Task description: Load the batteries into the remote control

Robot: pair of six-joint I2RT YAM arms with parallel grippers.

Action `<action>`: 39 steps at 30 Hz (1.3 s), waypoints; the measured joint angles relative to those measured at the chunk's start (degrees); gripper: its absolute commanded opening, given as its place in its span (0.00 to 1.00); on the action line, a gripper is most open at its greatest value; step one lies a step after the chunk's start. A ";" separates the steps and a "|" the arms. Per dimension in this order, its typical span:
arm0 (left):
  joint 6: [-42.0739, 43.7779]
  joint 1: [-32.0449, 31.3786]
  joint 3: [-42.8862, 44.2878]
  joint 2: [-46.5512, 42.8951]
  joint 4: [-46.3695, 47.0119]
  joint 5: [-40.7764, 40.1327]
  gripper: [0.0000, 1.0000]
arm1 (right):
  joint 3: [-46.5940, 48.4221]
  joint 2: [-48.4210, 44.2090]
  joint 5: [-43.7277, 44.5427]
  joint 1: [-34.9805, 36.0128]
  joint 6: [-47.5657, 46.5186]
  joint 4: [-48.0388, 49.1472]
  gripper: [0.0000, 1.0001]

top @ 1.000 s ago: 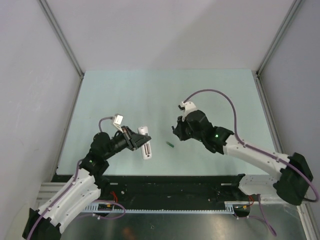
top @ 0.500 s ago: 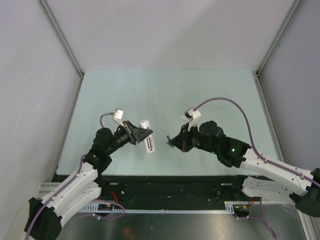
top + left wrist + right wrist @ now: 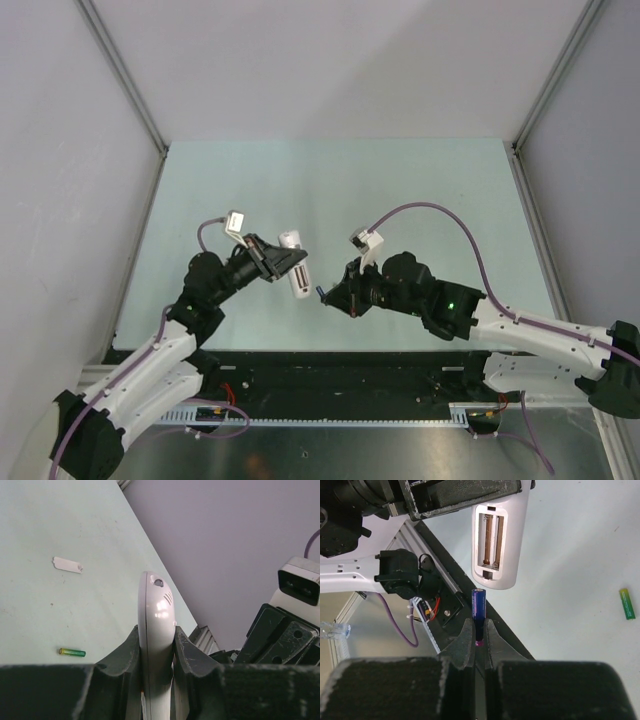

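My left gripper [image 3: 278, 263] is shut on the white remote control [image 3: 296, 274] and holds it above the table; it grips the remote's sides in the left wrist view [image 3: 156, 610]. The right wrist view shows the remote's back [image 3: 512, 545] with its open compartment [image 3: 490, 535], both slots bare. My right gripper [image 3: 326, 296] is shut on the purple battery [image 3: 478, 607], which stands upright between the fingers, its tip just below the remote's lower end and apart from it. The green battery [image 3: 627, 603] lies on the table, also in the left wrist view [image 3: 72, 652]; the top view hides it.
A small flat white cover piece [image 3: 67, 564] lies on the pale green table [image 3: 400, 190] farther out. The black front rail [image 3: 340, 362] runs just below both grippers. Grey walls enclose the table on three sides.
My right arm has swung left and toward the front edge with the purple battery, closing on the remote. My left gripper has shifted the remote slightly up and toward the back.
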 measured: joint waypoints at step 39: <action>-15.21 -0.22 -0.59 1.75 3.15 1.01 0.00 | -2.86 7.87 38.56 12.72 -12.94 23.52 0.00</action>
